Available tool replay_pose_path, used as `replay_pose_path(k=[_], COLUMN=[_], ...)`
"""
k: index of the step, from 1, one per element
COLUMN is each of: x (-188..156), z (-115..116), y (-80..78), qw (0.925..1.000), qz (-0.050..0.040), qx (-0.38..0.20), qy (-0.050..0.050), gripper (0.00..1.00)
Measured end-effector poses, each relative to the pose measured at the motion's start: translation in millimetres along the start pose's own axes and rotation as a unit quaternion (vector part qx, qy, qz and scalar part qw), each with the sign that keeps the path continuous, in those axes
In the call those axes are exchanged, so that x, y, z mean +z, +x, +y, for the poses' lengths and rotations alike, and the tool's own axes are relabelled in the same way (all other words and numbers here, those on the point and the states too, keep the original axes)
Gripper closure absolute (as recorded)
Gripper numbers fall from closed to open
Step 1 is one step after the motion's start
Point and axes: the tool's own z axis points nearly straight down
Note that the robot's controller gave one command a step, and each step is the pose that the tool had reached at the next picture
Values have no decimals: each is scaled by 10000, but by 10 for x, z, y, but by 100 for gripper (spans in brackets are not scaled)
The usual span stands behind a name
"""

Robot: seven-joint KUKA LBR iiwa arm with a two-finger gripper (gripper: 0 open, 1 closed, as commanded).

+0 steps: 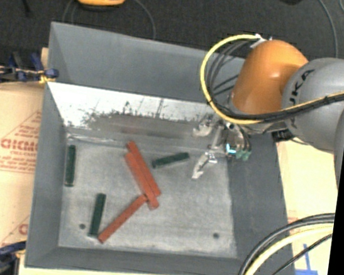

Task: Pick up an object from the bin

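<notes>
My gripper is hanging over the upper right part of the floor of the grey bin; whether it is open or closed I cannot tell. Just to its left a short dark green bar is lying tilted, seemingly apart from it. Further left, a long red-brown bar is running diagonally, its lower end touching a second red-brown bar. Beyond these, a third green bar is lying near the front wall and a fourth green bar by the left wall.
</notes>
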Motion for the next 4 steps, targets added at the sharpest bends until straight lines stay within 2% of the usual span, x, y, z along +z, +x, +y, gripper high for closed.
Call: replay_pose_path(k=[1,2,3,4], x=[-54,464,668,667], z=[-1,-29,338,338], y=[-17,44,-67,-67], qw=[10000,9997,9996,9996], qz=[-42,-74,-53,-53], qx=[-1,-221,-260,-261], qy=[3,11,-5,-5], gripper=[0,0,100,100])
